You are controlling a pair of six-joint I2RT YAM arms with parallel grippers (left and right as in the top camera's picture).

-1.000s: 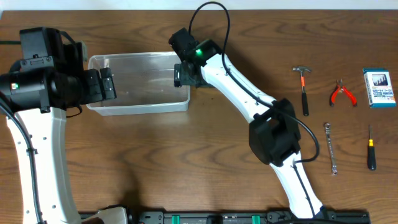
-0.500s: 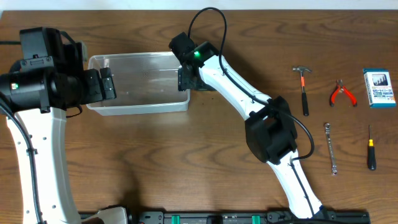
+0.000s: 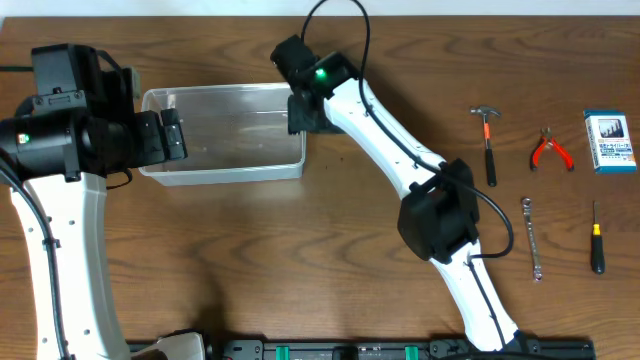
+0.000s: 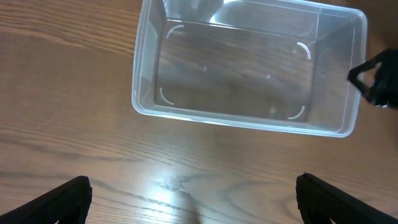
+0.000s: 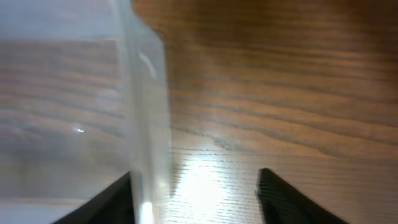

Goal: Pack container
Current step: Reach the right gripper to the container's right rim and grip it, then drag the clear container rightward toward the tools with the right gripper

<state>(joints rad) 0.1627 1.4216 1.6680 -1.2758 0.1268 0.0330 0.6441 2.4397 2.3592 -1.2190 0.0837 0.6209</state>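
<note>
One end effector (image 5: 196,190) astride container (image 5: 148,112) rim

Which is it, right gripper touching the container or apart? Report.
Cannot tell. Right wrist view: container wall sits inside the right gripper, one finger clear, other's contact unclear.

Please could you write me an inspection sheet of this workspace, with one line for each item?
Surface: brown wooden table, no spill seen.
Job's things: clear container upright and empty; hammer, pliers, wrench, screwdriver and blue and white box lie apart on the table's right side, none packed yet.
Clutter: nothing seen.
Grippers: left gripper open, short of the container; right gripper open, its fingers either side of the container's right end wall.
Cables: black cable loops above the right wrist, another at the elbow; neither touches the tools.
Surroundings: black rail along the near edge.
</note>
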